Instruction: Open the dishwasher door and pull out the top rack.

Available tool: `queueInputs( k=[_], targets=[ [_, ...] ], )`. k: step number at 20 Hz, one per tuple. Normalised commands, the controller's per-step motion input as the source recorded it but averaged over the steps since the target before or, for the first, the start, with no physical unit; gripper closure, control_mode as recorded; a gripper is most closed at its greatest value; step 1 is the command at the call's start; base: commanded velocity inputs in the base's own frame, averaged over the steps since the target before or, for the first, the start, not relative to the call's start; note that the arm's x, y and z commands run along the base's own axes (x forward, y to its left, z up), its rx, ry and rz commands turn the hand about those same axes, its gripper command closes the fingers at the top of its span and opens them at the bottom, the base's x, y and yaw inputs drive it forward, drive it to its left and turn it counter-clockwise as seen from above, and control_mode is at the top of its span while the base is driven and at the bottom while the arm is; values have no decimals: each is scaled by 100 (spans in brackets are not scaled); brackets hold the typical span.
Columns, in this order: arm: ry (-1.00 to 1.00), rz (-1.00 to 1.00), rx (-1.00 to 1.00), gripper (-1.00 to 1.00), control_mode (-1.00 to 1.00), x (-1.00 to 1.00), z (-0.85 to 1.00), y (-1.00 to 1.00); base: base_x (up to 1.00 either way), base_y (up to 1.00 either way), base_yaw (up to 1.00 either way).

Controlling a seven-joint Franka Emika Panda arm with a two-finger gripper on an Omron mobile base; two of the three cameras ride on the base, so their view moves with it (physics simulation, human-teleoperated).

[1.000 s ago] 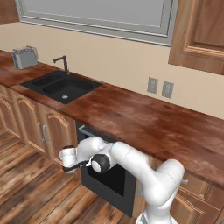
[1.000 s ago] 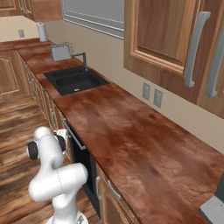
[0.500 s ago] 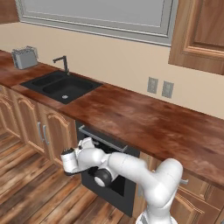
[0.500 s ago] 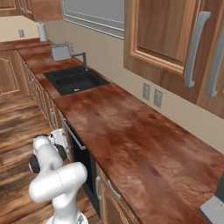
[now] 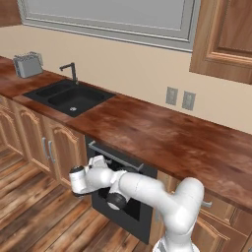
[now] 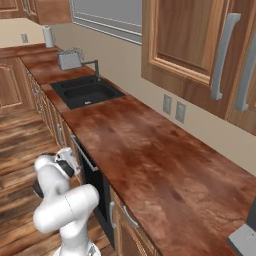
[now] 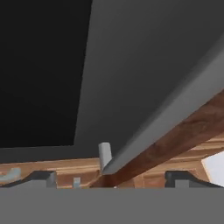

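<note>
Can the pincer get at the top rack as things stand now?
Probably not. The dishwasher door looks shut, the pincer is at its bar handle, and the door covers the rack.

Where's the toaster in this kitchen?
The toaster sits on the counter at the far left of the left base view, left of the black sink and faucet.

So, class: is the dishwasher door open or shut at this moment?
Shut. The dishwasher door stands upright, flush with the wooden cabinet fronts beneath the counter, and its bar handle sits close under the counter's edge. No rack is visible.
</note>
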Motion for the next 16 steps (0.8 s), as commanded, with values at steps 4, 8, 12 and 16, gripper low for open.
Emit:
queueInputs(
  k=[4,8,12,16],
  targets=[
    [12,17,20,-100,-100,26,-1,-15,0,0,0],
    [14,24,16,-100,-100,40,-9,-19,0,0,0],
    [16,25,8,-100,-100,73,-44,-6,0,0,0],
    [4,31,12,-100,-100,20,-1,-19,0,0,0]
  ],
)
